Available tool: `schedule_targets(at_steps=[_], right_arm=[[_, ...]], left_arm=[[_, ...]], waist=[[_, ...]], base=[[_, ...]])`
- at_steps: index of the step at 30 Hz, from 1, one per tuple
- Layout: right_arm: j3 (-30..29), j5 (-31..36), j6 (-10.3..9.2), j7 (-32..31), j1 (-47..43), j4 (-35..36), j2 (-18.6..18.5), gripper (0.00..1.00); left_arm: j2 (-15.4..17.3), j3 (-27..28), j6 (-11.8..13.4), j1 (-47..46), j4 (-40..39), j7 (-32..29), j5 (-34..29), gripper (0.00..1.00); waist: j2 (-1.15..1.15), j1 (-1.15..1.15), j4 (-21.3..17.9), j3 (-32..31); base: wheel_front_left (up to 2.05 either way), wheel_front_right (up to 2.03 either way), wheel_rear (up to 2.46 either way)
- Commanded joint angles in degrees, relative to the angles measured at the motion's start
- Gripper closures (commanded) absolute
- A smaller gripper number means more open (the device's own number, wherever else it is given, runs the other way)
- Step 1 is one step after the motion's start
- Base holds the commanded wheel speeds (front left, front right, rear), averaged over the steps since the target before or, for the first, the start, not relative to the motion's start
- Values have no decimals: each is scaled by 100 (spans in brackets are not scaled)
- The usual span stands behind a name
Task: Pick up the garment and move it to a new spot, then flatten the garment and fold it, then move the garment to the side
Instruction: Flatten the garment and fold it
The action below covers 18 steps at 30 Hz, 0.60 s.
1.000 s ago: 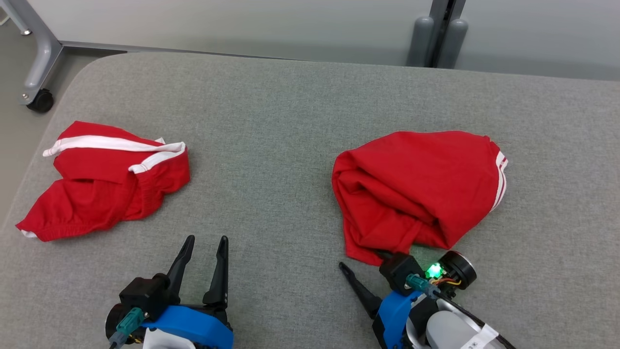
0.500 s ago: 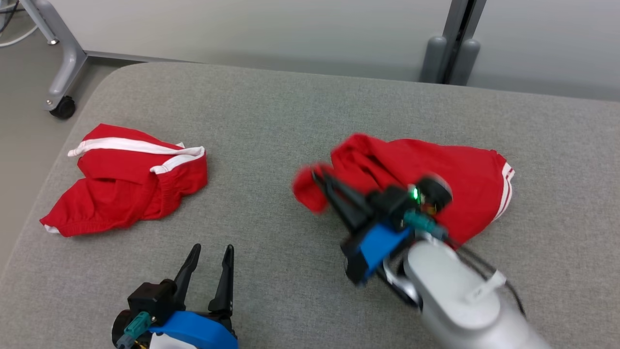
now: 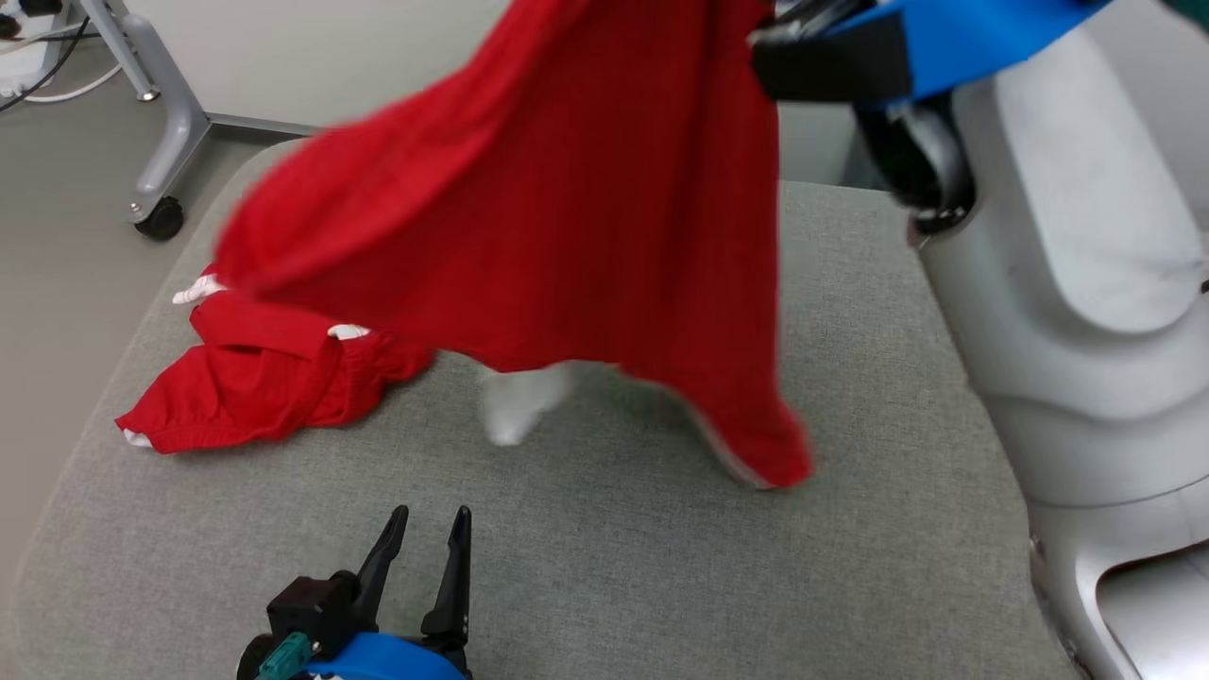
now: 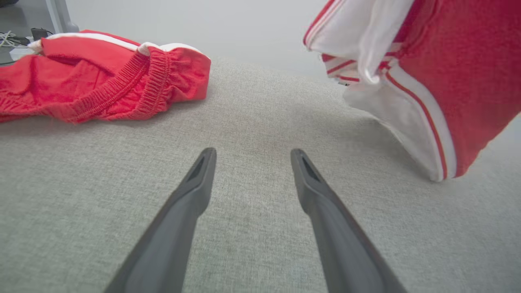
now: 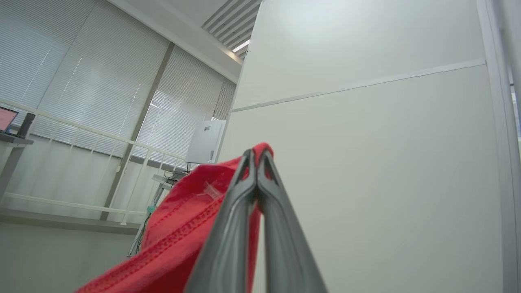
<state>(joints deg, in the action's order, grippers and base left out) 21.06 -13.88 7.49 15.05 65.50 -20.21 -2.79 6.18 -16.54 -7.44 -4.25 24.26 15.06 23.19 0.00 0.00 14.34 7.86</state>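
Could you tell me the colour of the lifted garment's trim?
White trim with red stripes; left wrist view shows it best.

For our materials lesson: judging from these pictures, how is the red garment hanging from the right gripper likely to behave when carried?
Probably floppy: the red garment drapes loosely from the right gripper. Likely light, since a pinch on one edge lifts it. Its low hem may drag on the grey table top.

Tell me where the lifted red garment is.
In the head view the lifted garment hangs mid-frame from the shut right end effector, over the grey table top, right of the other red garment.
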Motion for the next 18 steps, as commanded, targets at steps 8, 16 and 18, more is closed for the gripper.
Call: schedule_targets(at_steps=[8,16,18], right_arm=[[-2013,1226,-1,19,-1060,-1222,-410,100],[-4370,2230,0,21,-2840,-2099,-720,100],[-4770,2473,0,21,-3133,-2102,-598,1]], left_arm=[[-34,163,-9,-40,-59,16,-28,0],[91,128,-9,-172,-115,16,-6,0],[132,153,-9,-180,-120,17,-4,0]], waist=[[0,0,-167,162],[0,0,-274,306],[0,0,-330,310]], base=[[0,0,0],[0,0,0],[0,0,0]])
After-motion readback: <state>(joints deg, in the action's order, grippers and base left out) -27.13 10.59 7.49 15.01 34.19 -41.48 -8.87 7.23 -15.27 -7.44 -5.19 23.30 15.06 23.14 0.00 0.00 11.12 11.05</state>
